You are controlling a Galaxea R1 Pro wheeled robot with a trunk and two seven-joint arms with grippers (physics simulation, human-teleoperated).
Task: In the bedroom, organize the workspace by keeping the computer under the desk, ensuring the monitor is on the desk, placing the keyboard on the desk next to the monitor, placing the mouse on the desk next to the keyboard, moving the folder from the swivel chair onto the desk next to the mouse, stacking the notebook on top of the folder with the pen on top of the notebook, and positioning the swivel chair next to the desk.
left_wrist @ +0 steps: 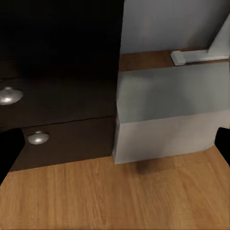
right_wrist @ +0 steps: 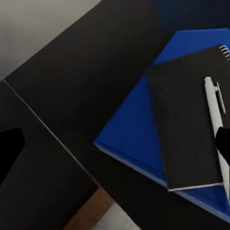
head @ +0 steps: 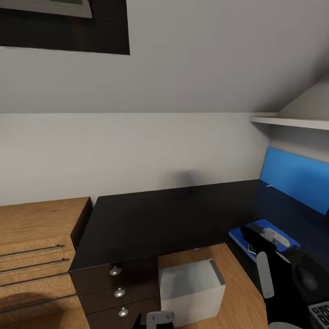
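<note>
My right gripper (right_wrist: 120,143) hangs spread wide and empty over the bench (head: 146,219), where the pen (right_wrist: 214,110) lies on the notebook (right_wrist: 187,124), itself on the blue folder (right_wrist: 129,139). I judge the stack finished; next comes the swivel chair. No writing is readable; my left gripper (left_wrist: 115,148), wide too, faces the computer (left_wrist: 163,115) under the bench.

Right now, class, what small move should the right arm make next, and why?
Probably lift the right pincer straight up, clear of the stack: its jaws stand open, and the pen lies on the notebook, which rests on the folder on the desk.
</note>
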